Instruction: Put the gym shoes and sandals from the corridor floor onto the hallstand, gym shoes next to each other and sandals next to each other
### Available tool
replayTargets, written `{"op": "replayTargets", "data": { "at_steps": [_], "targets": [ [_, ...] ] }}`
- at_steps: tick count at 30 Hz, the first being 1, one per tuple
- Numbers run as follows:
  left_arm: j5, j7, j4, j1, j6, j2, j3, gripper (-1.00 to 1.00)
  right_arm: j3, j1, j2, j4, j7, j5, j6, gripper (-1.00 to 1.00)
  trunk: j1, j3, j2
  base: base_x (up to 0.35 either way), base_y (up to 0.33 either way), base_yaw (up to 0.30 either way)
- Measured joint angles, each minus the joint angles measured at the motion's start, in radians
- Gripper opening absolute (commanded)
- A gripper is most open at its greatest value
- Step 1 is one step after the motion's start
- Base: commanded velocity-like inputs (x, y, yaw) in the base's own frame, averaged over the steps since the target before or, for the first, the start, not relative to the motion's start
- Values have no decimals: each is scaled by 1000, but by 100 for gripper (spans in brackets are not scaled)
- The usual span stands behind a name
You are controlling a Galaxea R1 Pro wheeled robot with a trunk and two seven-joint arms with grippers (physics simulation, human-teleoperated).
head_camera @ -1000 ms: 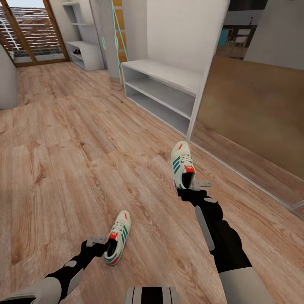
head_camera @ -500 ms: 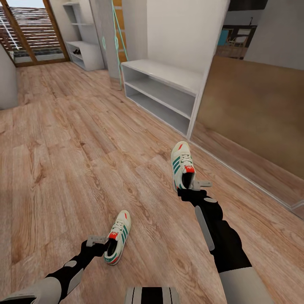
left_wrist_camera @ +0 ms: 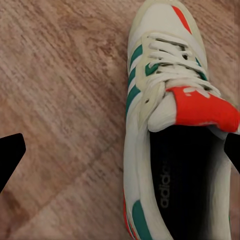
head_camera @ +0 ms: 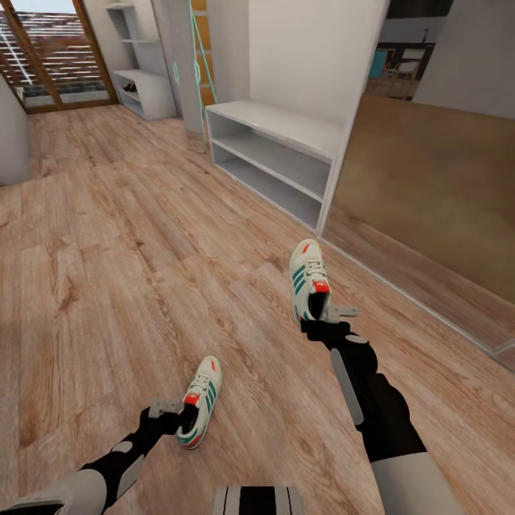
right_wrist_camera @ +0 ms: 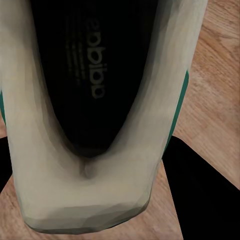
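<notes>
Wood-plank floor (head_camera: pixel 107 286) carries only the left sneaker, both shoes' toes toward the white rack (head_camera: pixel 275 154): each tool (left (head_camera: pixel 175 413) spread, right (head_camera: pixel 325 315) closed and holding) sits at its own shoe's (head_camera: pixel 200 400) heel, lengthwise ahead.

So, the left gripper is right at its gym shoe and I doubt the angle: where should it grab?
Probably the heel collar of the gym shoe, coming from behind and above. The opening faces up and the left gripper sits at the heel, its fingertips spread wide, so one finger could drop inside, one outside.
</notes>
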Motion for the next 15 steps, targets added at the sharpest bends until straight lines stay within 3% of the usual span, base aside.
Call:
{"op": "replayTargets", "data": {
  "at_steps": [8, 15],
  "targets": [
    [0, 0, 0, 0, 0, 0, 0, 100, -1, 0, 0, 0, 0, 0, 1, -100, 0, 1, 0, 0, 0, -177],
    [0, 0, 0, 0, 0, 0, 0, 100, 0, 0, 0, 1, 0, 0, 0, -100, 0, 2, 0, 0, 0, -42]
  ]
}}
